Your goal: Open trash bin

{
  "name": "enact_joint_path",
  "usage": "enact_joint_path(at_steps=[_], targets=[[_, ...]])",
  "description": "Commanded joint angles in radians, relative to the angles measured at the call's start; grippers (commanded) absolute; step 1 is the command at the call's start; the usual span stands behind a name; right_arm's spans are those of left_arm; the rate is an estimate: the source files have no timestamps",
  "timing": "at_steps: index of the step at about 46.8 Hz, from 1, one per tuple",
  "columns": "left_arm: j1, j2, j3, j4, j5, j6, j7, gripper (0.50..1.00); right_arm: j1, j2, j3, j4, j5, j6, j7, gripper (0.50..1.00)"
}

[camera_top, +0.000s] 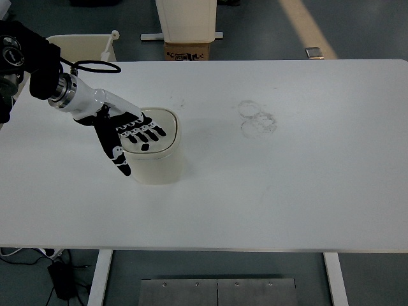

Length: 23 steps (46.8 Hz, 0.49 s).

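You are looking down on a wide white tabletop (287, 191) that fills most of the head view, its near edge running along the bottom with grey metal legs below it. The surface is mostly bare apart from a few faint ring-shaped smudges (257, 119) right of centre, towards the far edge. Beyond the far edge you see a grey floor, a cardboard box (188, 50) with a pale upright panel above it, and at the far left corner a cream-coloured tub (80, 48). The trash bin (156, 153) stands on the left half of the tabletop, well in from every edge. It is a cream, rounded-square container standing upright, so its long axis runs vertically and its lid (162, 131) faces straight up at the camera; the lid looks closed and level (no gap shows around its rim). Your left arm enters from the upper left edge, black at the shoulder and white along the wrist, with a black cable looped above it. The left hand (131, 132) lies palm down over the near-left part of the lid, its fingers (152, 135) spread and stretched flat across the top, pointing right, holding nothing. The thumb (119, 159) angles down past the bin's left side, towards the near edge. You cannot tell from here whether the fingertips press on the lid or merely rest there.
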Motion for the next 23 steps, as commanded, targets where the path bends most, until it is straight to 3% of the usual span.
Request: enact_joint_path(at_steps=[1, 23], targets=[[0.008, 0.000, 0.000, 0.000, 0.000, 0.004, 0.000, 1.000, 0.000, 0.000, 0.000, 0.000, 0.000, 0.000, 0.000, 0.991], [-0.004, 0.003, -0.029, 0.035, -0.003, 0.004, 0.000, 1.000, 0.000, 0.000, 0.000, 0.000, 0.000, 0.000, 0.000, 0.991]])
